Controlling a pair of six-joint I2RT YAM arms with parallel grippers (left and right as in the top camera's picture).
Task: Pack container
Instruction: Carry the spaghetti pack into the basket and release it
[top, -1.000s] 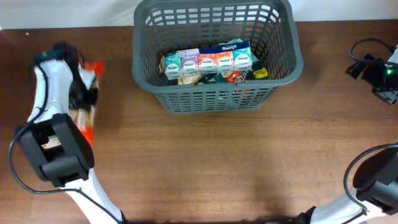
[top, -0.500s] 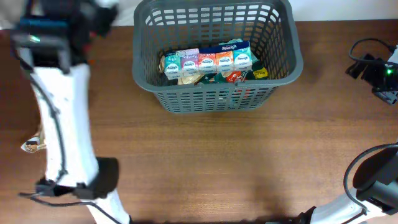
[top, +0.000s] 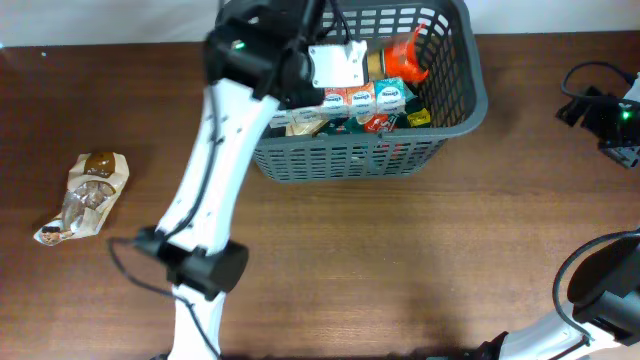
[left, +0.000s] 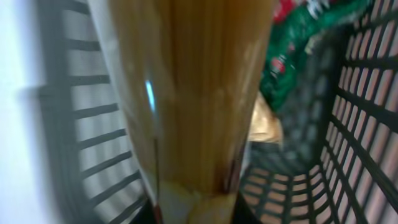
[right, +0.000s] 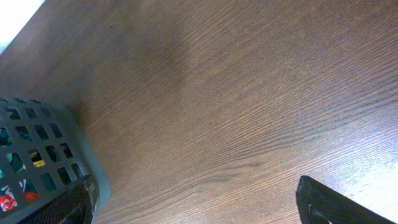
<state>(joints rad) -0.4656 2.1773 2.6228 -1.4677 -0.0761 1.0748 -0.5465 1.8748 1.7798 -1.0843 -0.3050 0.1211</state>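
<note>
Clamping an orange packet, left gripper hangs over the grey lattice-walled container; right gripper wide open, empty

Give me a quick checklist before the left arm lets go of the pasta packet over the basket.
1. Hold of left gripper on pasta packet: ok.
2. Packet above the basket interior: ok.
3. Landing spot behind the cartons: cannot tell, arm hides it.
4. Clearance of right gripper from basket: ok.
5. Loose snack bag on the table: not ok, unpacked.
</note>
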